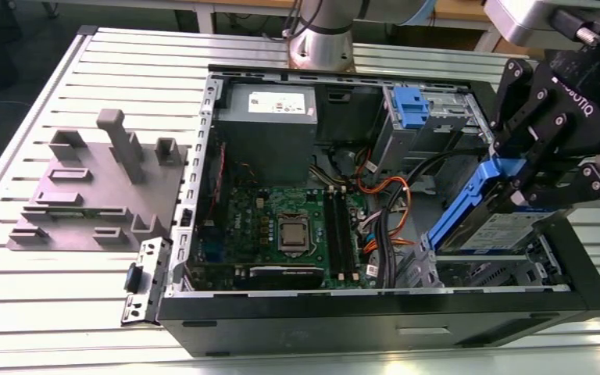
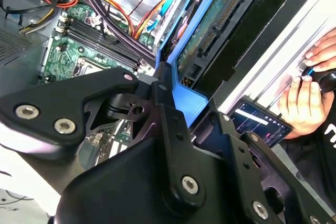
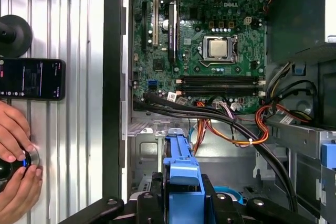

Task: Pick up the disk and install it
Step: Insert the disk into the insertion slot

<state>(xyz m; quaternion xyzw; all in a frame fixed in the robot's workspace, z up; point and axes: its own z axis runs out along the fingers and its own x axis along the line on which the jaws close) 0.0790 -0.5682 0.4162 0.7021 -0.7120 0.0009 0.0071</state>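
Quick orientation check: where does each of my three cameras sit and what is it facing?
Exterior view: off the arm, above the open computer case, facing the claw shut on the disk.
First wrist view: on the arm, facing the motherboard; claw links show.
Second wrist view: on the arm, close along the disk; claw links show.
Both wrist views share a person's hand.

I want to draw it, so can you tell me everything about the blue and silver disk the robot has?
The disk is a flat silver drive with a white-and-blue label, framed by a blue plastic carrier. It hangs tilted over the open computer case, near the drive bay at the exterior view's right. The black gripper is clamped on the carrier's blue handle end. In the second wrist view its green circuit-board underside and connector show.
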